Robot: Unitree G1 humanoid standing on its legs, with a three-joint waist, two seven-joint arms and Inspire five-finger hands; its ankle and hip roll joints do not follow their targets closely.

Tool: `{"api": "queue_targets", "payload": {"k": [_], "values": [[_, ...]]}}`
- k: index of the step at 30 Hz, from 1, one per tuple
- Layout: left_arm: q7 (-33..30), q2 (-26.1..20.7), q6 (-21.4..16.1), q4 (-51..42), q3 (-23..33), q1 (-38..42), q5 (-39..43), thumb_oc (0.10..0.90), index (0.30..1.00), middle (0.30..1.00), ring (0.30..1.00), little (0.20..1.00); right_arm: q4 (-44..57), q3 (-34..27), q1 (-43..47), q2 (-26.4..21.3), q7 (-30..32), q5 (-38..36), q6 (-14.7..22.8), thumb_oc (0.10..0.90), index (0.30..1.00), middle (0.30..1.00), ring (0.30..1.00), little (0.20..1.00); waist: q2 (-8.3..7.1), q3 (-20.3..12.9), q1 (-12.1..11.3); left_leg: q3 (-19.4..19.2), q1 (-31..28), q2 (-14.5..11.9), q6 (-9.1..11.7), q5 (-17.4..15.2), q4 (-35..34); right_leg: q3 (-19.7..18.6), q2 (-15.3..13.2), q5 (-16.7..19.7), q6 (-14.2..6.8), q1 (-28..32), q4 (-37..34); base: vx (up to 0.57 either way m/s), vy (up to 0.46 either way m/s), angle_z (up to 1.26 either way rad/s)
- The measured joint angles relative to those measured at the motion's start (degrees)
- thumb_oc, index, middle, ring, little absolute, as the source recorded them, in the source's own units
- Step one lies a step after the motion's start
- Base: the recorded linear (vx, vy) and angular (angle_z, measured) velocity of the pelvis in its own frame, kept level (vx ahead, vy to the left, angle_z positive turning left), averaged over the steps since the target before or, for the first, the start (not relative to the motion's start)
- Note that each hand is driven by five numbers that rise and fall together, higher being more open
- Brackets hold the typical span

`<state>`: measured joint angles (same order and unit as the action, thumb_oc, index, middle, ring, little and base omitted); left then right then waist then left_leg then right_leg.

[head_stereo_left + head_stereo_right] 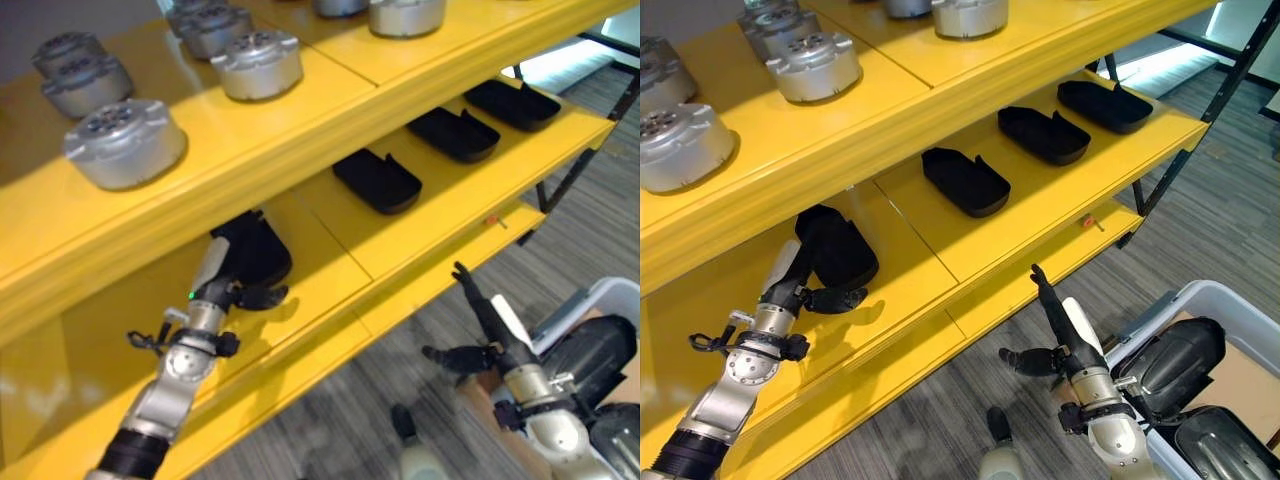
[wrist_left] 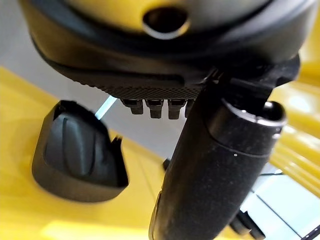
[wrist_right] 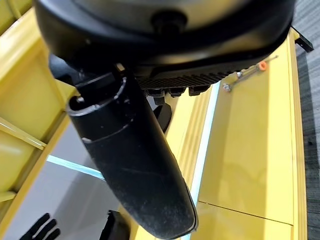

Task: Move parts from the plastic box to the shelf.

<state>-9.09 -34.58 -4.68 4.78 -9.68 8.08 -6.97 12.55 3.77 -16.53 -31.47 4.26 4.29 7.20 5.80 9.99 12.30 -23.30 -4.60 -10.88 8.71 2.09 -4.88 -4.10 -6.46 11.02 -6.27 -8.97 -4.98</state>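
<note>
Black part (image 1: 255, 250) sits on the yellow shelf (image 1: 330, 250), my left hand (image 1: 255, 295) beside it, fingers loose, not gripping; right hand (image 1: 1065, 335) open, empty.

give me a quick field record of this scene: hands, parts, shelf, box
left hand: open, beside the leftmost black part on the middle shelf
right hand: open, empty, in front of the shelf above the floor
placed parts: four black shells in a row on the middle shelf
top shelf: silver round parts
plastic box: black parts inside
</note>
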Motion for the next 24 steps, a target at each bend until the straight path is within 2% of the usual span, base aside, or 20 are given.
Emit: {"api": "queue_targets", "payload": {"k": [7,17,24], "values": [[-0.7,0.0,1.7,2.6,-0.8,2.6,-0.1,0.900,1.000,1.000,1.000,1.000,0.0,0.0,0.7,-0.1,0.1,0.0,0.0,0.900,1.000,1.000,1.000,1.000,0.22,2.6,-0.1,0.1,0.5,0.0,0.1,0.2,0.2,0.4,0.1,0.4,0.4,-0.4,0.0,0.00,0.000,0.00],[-4.0,2.3,2.3,8.1,-4.2,9.1,-0.2,0.900,1.000,1.000,1.000,1.000,0.0,0.1,1.3,-0.5,0.1,0.0,0.0,0.900,1.000,1.000,1.000,1.000,0.43,4.2,0.1,0.8,1.3,0.1,0.1,0.2,0.0,0.9,-0.3,-0.2,-0.1,-0.7,0.0,0.00,-0.002,0.02],[-4.1,2.4,2.5,9.4,-6.1,10.1,-0.3,0.900,1.000,1.000,1.000,1.000,0.0,0.1,1.1,-0.5,1.2,0.0,0.0,0.900,1.000,1.000,1.000,1.000,0.53,4.9,0.5,0.8,1.7,0.1,0.1,0.2,0.2,1.0,-0.2,0.1,0.2,-1.1,0.0,0.00,0.000,0.00]]}}
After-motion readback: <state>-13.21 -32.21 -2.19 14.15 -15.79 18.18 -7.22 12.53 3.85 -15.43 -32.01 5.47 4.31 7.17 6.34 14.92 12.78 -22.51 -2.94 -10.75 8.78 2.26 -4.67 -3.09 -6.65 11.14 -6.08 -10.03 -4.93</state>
